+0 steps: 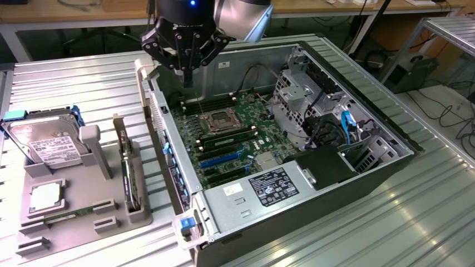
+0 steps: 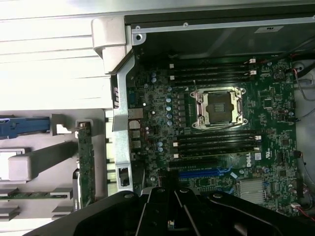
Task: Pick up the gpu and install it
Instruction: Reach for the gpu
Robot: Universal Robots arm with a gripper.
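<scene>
Jaws of gripper (image 1: 186,67) are pressed together, empty, over open metal PC case (image 1: 159,136). Thin flat dark gpu (image 1: 130,172) w/ silvery bracket is stood edgewise in grey holder (image 1: 82,214), well apart from jaws. Judged light, stiff, fragile; best gripped by top edge.

Bright glare lies across the ridges of the ribbed metal table (image 1: 74,78). Beyond the table's far edge runs a wooden-topped bench (image 1: 82,12) with dark space beneath it. Off the table toward the exterior view's right, a grey floor (image 1: 426,103) holds loose black cables (image 1: 454,111), a dark box (image 1: 410,71) and a metal frame (image 1: 445,28).
</scene>
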